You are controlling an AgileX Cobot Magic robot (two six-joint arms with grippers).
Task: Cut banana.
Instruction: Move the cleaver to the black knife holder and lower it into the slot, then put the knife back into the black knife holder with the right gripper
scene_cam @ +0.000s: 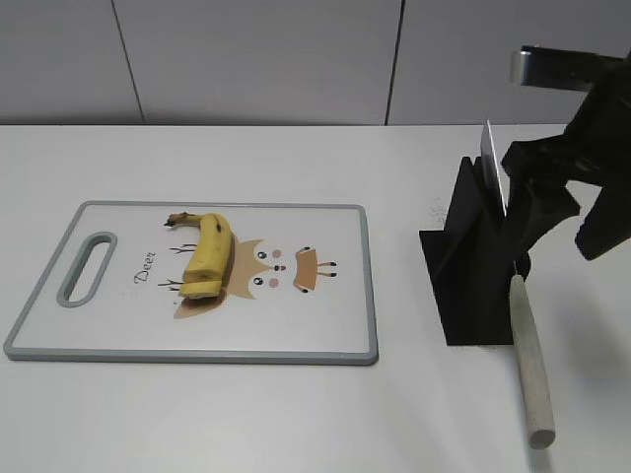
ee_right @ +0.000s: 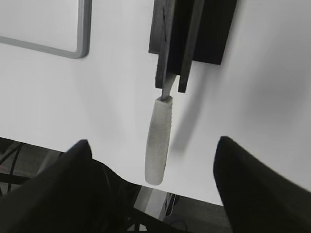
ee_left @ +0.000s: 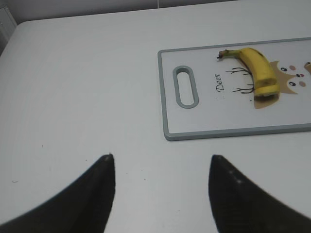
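The banana (scene_cam: 209,251) is a short yellow unpeeled piece with a dark stem tip. It lies on the white cutting board (scene_cam: 325,325) over the deer print, blunt cut end toward the front. It also shows in the left wrist view (ee_left: 257,68). A knife with a pale grey handle (scene_cam: 527,365) rests in a black holder (scene_cam: 468,276), blade (scene_cam: 493,168) pointing up and back. My right gripper (scene_cam: 557,232) hovers open above the holder, and the handle (ee_right: 159,145) shows between its fingers (ee_right: 153,145), untouched. My left gripper (ee_left: 160,160) is open and empty over bare table, left of the board (ee_left: 204,121).
The board has a grey rim and a handle slot (scene_cam: 87,268) at its left end. The knife handle reaches nearly to the table's front edge (ee_right: 204,196). A grey wall runs behind the white table.
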